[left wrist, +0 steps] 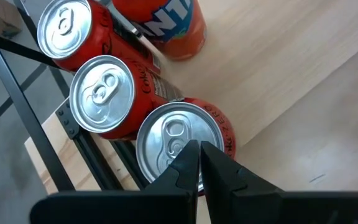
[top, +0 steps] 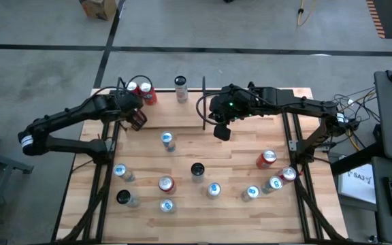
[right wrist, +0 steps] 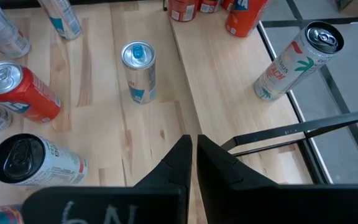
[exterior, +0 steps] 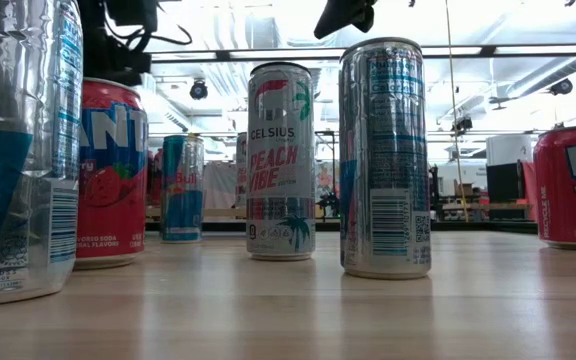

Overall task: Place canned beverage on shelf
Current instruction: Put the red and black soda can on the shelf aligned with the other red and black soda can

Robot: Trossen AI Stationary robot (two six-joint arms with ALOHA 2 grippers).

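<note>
Four red cans (top: pixel 141 90) already stood in the shelf (top: pixel 160 102) from above, a Celsius can (top: pixel 180 88) beside them — roughly eleven more waited on the table (top: pixel 237 160). My left gripper (top: pixel 136 119) hung closed and empty near the red cans; the right gripper (top: pixel 222 131) was likewise shut, holding nothing.

Low view: I couldn't place the shelf behind the near cans.

Left wrist: closed fingers above a red can (left wrist: pixel 182 140), its side hidden.
</note>
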